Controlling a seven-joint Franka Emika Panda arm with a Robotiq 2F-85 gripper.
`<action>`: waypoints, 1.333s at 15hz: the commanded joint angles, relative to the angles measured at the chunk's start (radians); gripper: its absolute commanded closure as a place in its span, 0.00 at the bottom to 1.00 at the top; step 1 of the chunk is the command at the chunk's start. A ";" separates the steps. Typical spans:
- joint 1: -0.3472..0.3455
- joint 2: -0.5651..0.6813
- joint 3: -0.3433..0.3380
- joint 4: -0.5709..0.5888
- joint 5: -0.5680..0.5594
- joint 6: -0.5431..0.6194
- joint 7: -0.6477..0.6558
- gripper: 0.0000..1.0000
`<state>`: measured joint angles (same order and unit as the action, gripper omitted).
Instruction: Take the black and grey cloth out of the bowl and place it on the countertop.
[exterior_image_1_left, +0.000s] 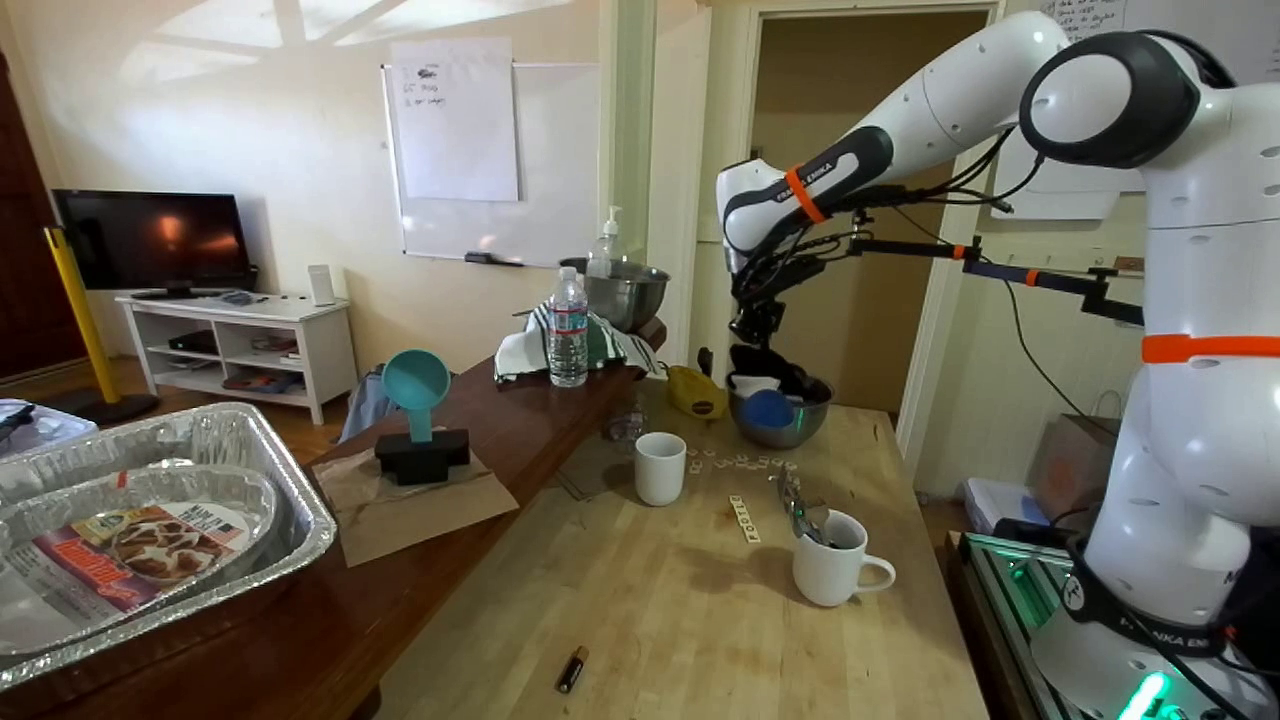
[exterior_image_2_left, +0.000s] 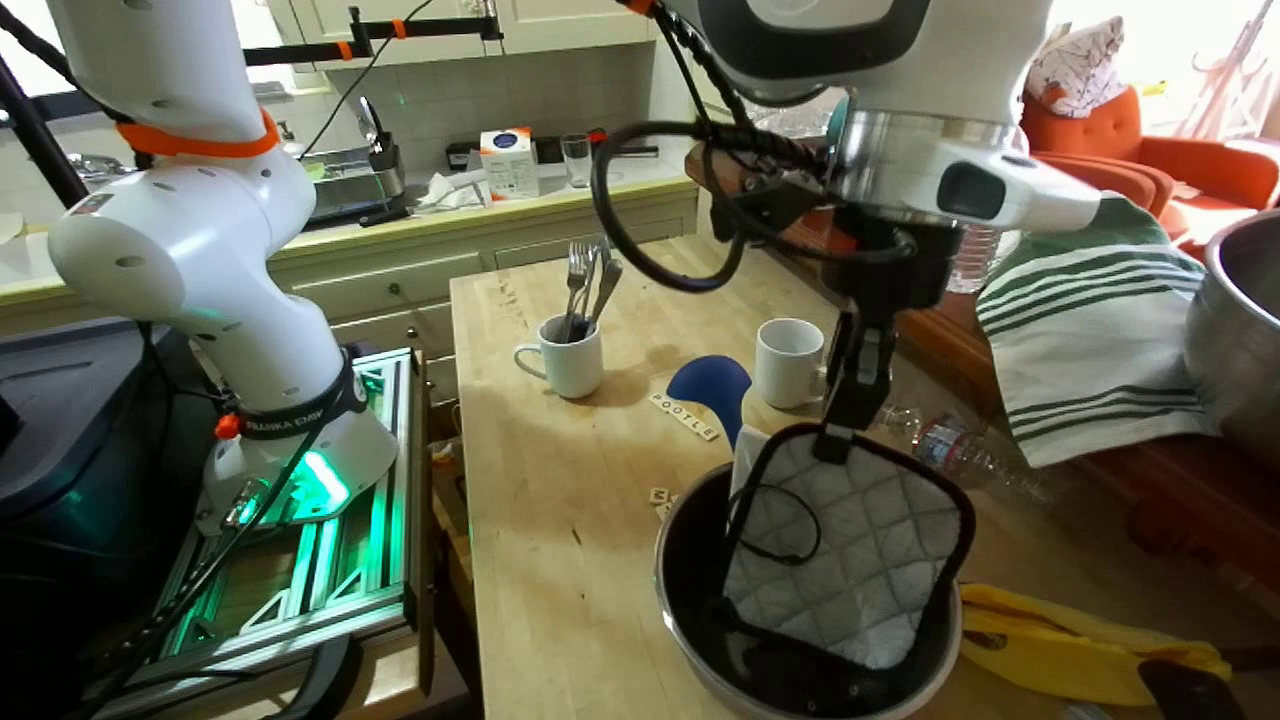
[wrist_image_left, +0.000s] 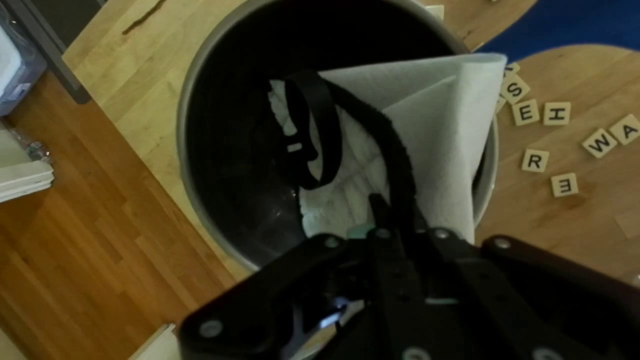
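Observation:
The black and grey cloth (exterior_image_2_left: 850, 550) is a quilted grey square with a black border. It stands upright, with its lower part inside the metal bowl (exterior_image_2_left: 668, 600) and its top above the rim. My gripper (exterior_image_2_left: 840, 438) is shut on the cloth's top edge. In the wrist view, the fingers (wrist_image_left: 397, 212) pinch the cloth's black border (wrist_image_left: 395, 150), over the bowl (wrist_image_left: 186, 125). In an exterior view, the gripper (exterior_image_1_left: 757, 332) is above the bowl (exterior_image_1_left: 800, 430), with the dark cloth (exterior_image_1_left: 775, 365) below it. The bowl's bottom is partly hidden.
A white cloth (wrist_image_left: 440, 130) and a blue utensil (exterior_image_2_left: 710, 385) are at the bowl's edge. Letter tiles (wrist_image_left: 556, 113) lie beside it. Two white mugs (exterior_image_1_left: 660, 470) (exterior_image_1_left: 830, 575), one holding cutlery, a yellow pouch (exterior_image_1_left: 695, 392) and a battery (exterior_image_1_left: 572, 670) are on the countertop (exterior_image_1_left: 680, 590).

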<state>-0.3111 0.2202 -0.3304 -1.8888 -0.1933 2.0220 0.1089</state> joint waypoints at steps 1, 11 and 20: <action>-0.006 -0.087 -0.005 0.022 0.007 -0.029 0.002 0.98; 0.000 -0.228 0.009 0.044 0.003 -0.010 0.001 0.98; 0.069 -0.344 0.101 -0.073 -0.053 0.035 -0.048 0.98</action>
<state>-0.2818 -0.0448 -0.2690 -1.8670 -0.1912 2.0129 0.0721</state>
